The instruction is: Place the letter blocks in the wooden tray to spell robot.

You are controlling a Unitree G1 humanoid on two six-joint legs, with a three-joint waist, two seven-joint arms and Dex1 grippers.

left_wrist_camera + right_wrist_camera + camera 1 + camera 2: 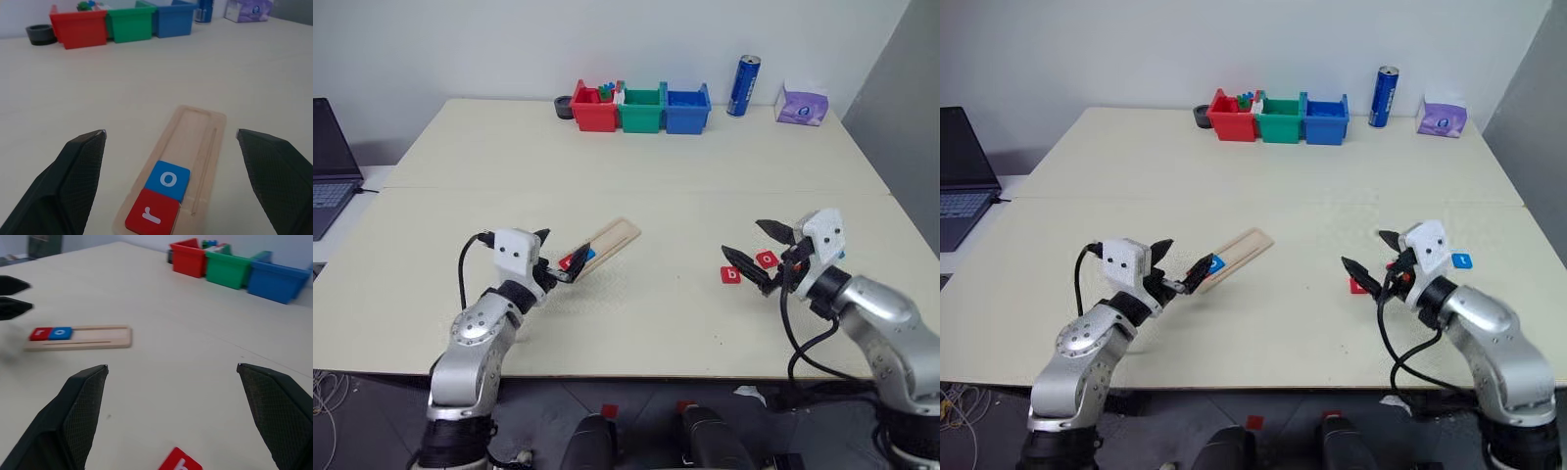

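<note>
The wooden tray (pixel 615 237) lies left of the table's middle, angled away. At its near end sit a red "r" letter block (pixel 151 215) and a blue "o" block (pixel 167 179) side by side. My left gripper (pixel 560 253) hovers open just in front of that end, nothing between its fingers. On the right, a red "b" block (pixel 731 275) and a red "o" block (pixel 767 259) lie loose on the table. A blue block (pixel 1461 260) lies beyond my right wrist. My right gripper (pixel 759 250) is open and empty above the two red blocks.
Red (pixel 594 110), green (pixel 641 110) and blue (pixel 687 110) bins stand in a row at the far edge, with a black ring (pixel 565 107) beside them. A blue can (pixel 745 85) and a tissue pack (pixel 802 103) sit at the far right. A laptop (pixel 328 162) is off the left side.
</note>
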